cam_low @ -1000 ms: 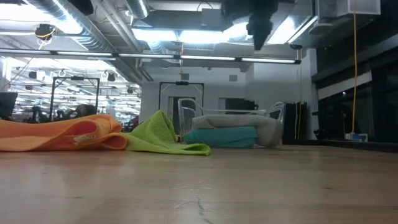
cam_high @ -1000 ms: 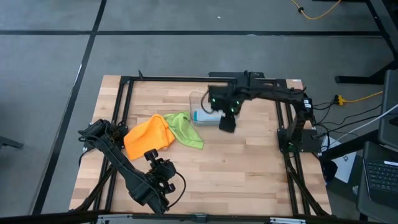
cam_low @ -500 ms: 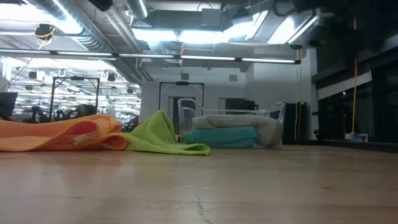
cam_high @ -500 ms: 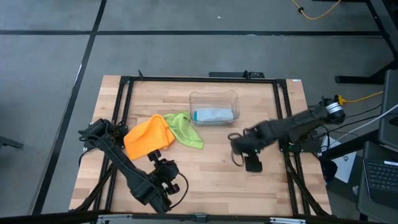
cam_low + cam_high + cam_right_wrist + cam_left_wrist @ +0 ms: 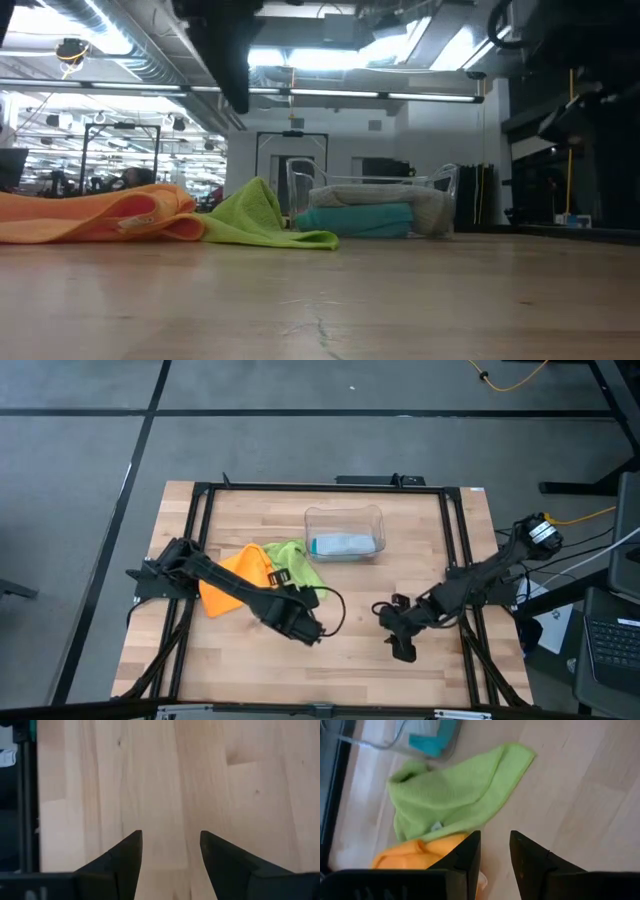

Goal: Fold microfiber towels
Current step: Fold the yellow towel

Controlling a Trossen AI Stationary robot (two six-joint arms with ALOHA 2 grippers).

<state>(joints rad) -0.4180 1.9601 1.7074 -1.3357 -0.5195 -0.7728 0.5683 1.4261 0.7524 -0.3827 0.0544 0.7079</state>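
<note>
Two tools over bare wood on the near half of the bench point(image 5: 350, 670), plenty of free room there. Right tool point(image 5: 402, 650) low near the front right, arm stretched in from the right edge, fingers point(image 5: 125, 855) spread apart, nothing between them, only plain planks under it. Left tool point(image 5: 310, 632) at bench middle, arm reaching diagonally from the left edge across the orange towel point(image 5: 235, 580), fingers point(image 5: 470, 852) parted with a narrow gap, holding nothing. Lime green towel point(image 5: 295, 565) lies crumpled just beyond the left tool, touching the orange one. Farther back, clear bin point(image 5: 345, 532) holds the teal towel point(image 5: 355, 220) and the pale grey-blue towel point(image 5: 432, 213) folded inside.
</note>
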